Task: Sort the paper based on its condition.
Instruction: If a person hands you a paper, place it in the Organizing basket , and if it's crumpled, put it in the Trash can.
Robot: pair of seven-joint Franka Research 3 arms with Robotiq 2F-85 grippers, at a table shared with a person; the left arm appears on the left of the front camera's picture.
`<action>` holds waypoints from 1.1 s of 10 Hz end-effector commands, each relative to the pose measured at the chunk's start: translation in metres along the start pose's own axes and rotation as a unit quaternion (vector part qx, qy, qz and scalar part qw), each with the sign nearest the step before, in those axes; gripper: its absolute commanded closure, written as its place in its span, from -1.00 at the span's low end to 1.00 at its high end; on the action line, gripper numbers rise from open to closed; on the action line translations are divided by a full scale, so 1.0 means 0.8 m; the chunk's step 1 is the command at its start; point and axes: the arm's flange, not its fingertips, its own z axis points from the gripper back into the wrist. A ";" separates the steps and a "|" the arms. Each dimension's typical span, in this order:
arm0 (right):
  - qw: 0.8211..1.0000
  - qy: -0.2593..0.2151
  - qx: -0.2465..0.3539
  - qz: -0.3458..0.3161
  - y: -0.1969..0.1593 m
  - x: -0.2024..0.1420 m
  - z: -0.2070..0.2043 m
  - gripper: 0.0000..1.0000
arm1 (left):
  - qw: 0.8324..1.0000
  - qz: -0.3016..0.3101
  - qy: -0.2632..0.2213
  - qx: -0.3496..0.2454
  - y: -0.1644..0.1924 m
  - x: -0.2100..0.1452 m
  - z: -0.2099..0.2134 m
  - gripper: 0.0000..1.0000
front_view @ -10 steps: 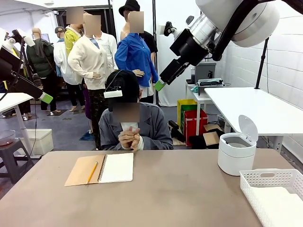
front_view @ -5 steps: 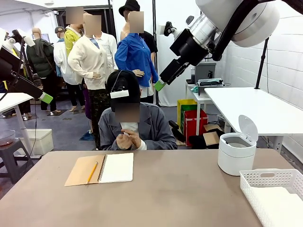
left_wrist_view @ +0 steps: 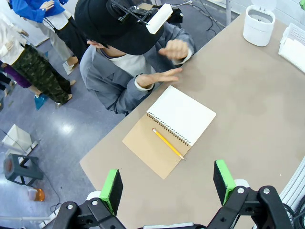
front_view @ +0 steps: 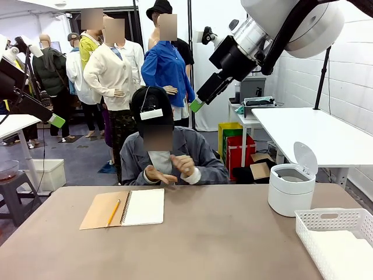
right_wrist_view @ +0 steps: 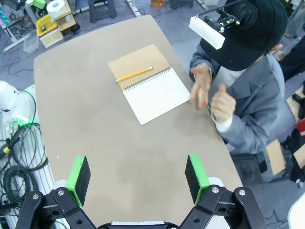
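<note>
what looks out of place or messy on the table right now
Nothing stands out. The spiral notebook lies open and flat, a yellow pencil resting on its brown cover. The white bin stands upright with its lid up, and the white basket sits level at the table's near right corner.

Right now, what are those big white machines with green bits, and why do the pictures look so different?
They are two robot arms. The green pads are fingertips of the left gripper and right gripper; both are open, holding nothing. One picture looks across the table at a person; the other two look down from cameras on the wrists. On the table lie an open notebook with a pencil on it, a white bin with its lid up and a white basket.
</note>
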 end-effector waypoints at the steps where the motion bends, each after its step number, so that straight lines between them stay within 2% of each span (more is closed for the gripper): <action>1: 1.000 0.000 0.001 0.000 -0.002 0.001 0.000 -1.00 | 1.000 0.001 -0.001 0.001 0.001 0.000 0.001 -1.00; 11: 1.000 0.000 0.001 0.000 -0.002 0.001 0.000 -1.00 | 1.000 0.001 -0.001 0.001 0.001 0.000 0.001 -1.00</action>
